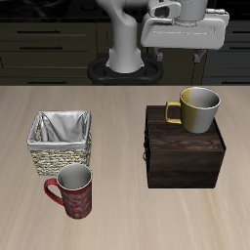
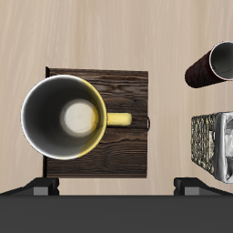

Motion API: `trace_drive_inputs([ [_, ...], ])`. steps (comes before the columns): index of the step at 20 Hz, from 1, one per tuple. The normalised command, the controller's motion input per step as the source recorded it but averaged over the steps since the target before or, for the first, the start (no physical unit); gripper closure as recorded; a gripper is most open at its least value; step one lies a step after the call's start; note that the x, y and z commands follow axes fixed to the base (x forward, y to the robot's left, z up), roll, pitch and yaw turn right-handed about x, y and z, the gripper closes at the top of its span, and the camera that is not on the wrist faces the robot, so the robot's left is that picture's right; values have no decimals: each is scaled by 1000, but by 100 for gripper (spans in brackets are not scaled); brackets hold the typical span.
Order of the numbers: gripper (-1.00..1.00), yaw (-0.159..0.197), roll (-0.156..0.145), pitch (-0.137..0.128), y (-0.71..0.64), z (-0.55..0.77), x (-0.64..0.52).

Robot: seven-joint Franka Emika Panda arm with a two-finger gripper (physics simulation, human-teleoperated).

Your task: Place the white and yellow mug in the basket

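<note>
Mug of part yellow, part white-grey glaze with a yellow handle and pale whitish-grey inside, the white and yellow mug (image 1: 198, 108), stands upright on a dark brown wooden box (image 1: 183, 151) in the exterior view, toward the box's right edge, its handle turned toward the basket's side; the small square tan wicker basket with shiny white-grey lining (image 1: 61, 142) sits apart from the box on the pale wood tabletop (image 1: 127, 220), and a dark red patterned mug (image 1: 71, 190) stands just in front of it, nearer the tabletop's front edge; the white hand (image 1: 186, 32) hangs high above the box, holding nothing. In the wrist view the mug's open mouth (image 2: 64, 116) faces straight up beneath the hand, handle pointing across the box lid (image 2: 123, 118) toward the basket (image 2: 215, 146); the two dark fingertips (image 2: 41, 187) show far apart, so the hand is spread wide and empty. The mug looks rigid, smooth and likely slippery, moderately light but breakable; pinching the rim wall opposite the handle, one finger inside and one outside, seems the surest hold.
</note>
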Motion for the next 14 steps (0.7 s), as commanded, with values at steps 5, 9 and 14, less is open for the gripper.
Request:
trace_drive_inputs([
  [5,-100,-7,8,-27,43,-55,70],
  [9,-100,-39,0,3,-30,-48,28],
  [14,-100,-34,-22,-11,-100,-22,105],
])
